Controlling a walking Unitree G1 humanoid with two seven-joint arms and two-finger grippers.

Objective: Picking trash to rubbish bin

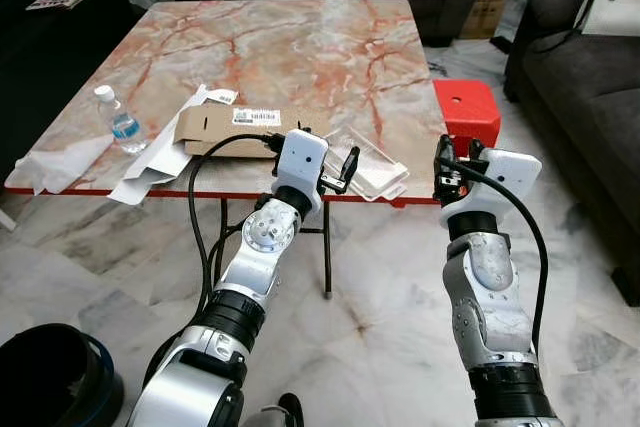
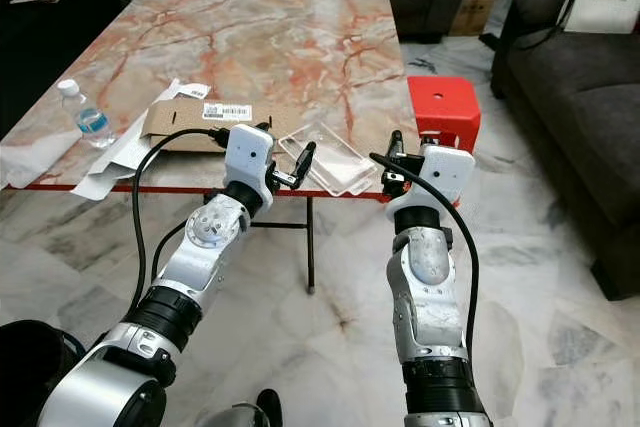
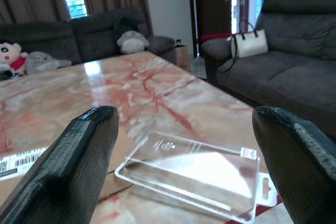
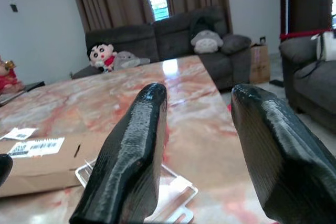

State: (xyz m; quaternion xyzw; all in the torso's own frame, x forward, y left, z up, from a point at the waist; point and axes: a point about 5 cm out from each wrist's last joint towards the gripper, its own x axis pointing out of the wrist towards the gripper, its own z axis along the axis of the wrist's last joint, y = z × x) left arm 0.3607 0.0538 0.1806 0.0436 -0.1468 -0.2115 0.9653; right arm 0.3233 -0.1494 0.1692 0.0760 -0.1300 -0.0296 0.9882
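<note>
**Both my arms raised, fingers spread**

My left arm rises from the lower left of the head view toward the centre, and my left gripper (image 1: 348, 169) sits just left of centre with its fingers (image 3: 79, 156) wide apart. My right arm stands nearly upright at lower right, and my right gripper (image 1: 441, 169) has its fingers (image 4: 131, 171) parted, holding nothing.

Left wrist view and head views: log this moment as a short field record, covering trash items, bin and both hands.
surface: marble table
trash near front edge: clear plastic package, flattened cardboard, water bottle, white paper
bin: black rubbish bin on the floor at the robot's left
left hand: open, raised at the table edge, facing the clear plastic package, holding nothing
right hand: open, raised by the table's front corner, holding nothing
</note>
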